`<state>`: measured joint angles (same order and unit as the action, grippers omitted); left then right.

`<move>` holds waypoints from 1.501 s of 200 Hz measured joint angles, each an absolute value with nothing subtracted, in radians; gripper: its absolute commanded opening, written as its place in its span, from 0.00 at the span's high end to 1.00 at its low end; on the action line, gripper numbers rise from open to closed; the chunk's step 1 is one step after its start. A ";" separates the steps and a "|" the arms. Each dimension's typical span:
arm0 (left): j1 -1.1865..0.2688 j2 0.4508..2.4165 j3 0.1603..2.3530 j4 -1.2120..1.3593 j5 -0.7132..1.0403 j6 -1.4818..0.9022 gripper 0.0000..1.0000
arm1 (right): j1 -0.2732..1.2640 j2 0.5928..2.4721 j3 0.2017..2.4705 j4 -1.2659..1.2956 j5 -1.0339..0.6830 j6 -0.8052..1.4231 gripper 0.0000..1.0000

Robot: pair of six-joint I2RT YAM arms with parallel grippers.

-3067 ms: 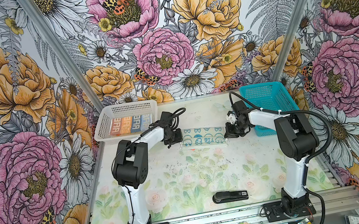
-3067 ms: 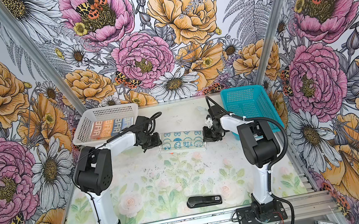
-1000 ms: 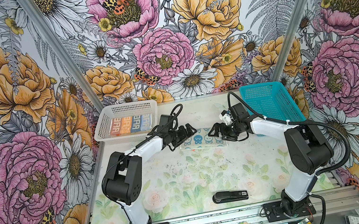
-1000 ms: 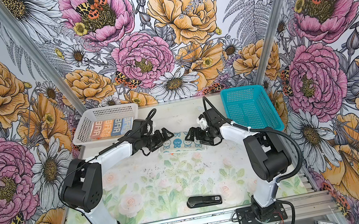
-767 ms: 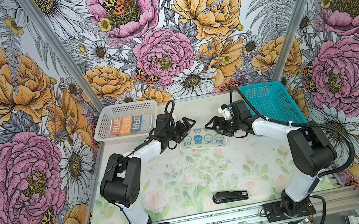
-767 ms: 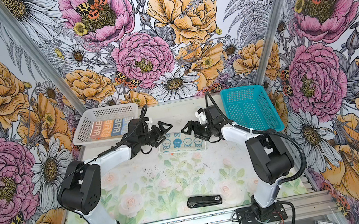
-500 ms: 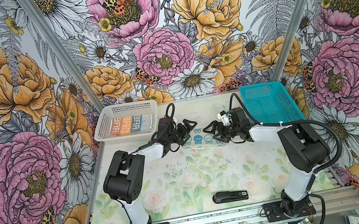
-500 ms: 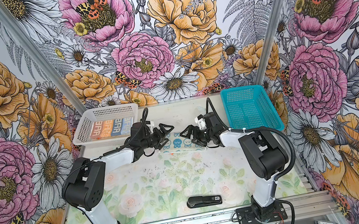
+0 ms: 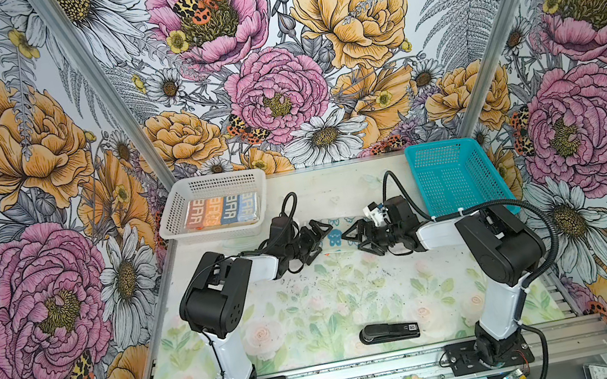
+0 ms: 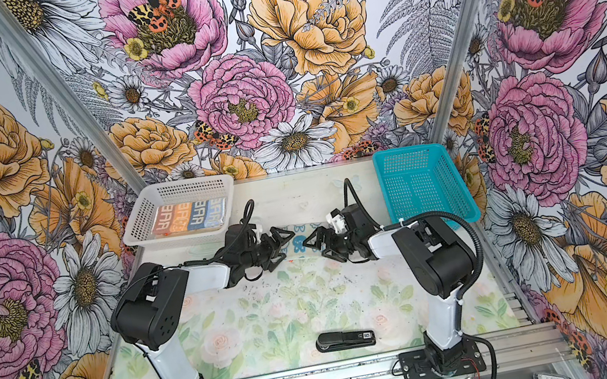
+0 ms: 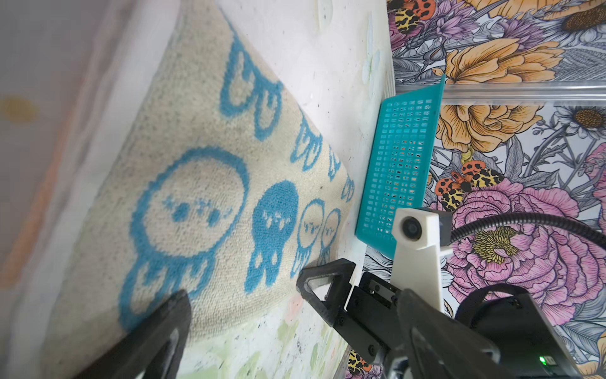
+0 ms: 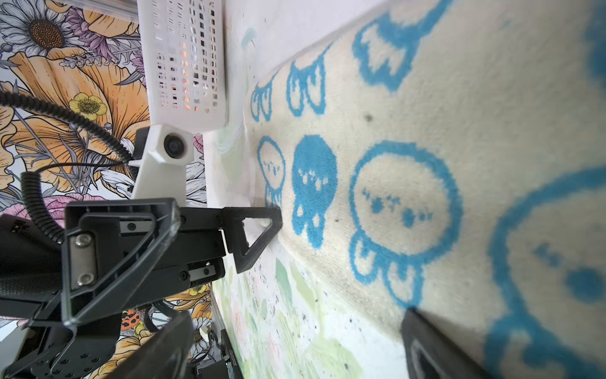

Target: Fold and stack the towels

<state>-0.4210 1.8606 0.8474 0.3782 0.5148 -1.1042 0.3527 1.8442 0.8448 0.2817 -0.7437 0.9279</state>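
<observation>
Flowery walls ring the counter [image 9: 313, 302]. Left hand [image 9: 325, 240] and right hand [image 9: 353, 241], both spread wide, flank the cream towel [image 11: 203, 137] mid-frame. They should probably pinch matching corners together, gently.

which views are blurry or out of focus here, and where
left wrist: the cream towel is soft close to the lens, while the teal basket is crisp; right wrist: the cream towel's nearest prints are blurred, the white basket sharper; both top views: even light, sharp, no glare.
</observation>
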 measured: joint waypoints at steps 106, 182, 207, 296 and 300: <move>-0.421 1.860 0.873 0.358 0.541 -1.097 0.01 | 0.218 1.763 0.866 0.024 -0.719 0.749 0.01; -0.356 1.819 1.187 0.284 0.574 -1.104 0.01 | 0.216 1.769 1.156 -0.057 -0.662 0.819 0.01; -0.342 1.888 1.202 0.326 0.574 -1.147 0.01 | 0.217 1.840 1.217 0.001 -0.655 0.865 0.01; -0.358 2.099 1.230 0.348 0.579 -1.171 0.01 | 0.254 2.060 1.251 0.021 -0.682 0.891 0.01; -0.358 2.103 1.230 0.347 0.579 -1.165 0.01 | 0.252 2.062 1.251 0.023 -0.686 0.889 0.01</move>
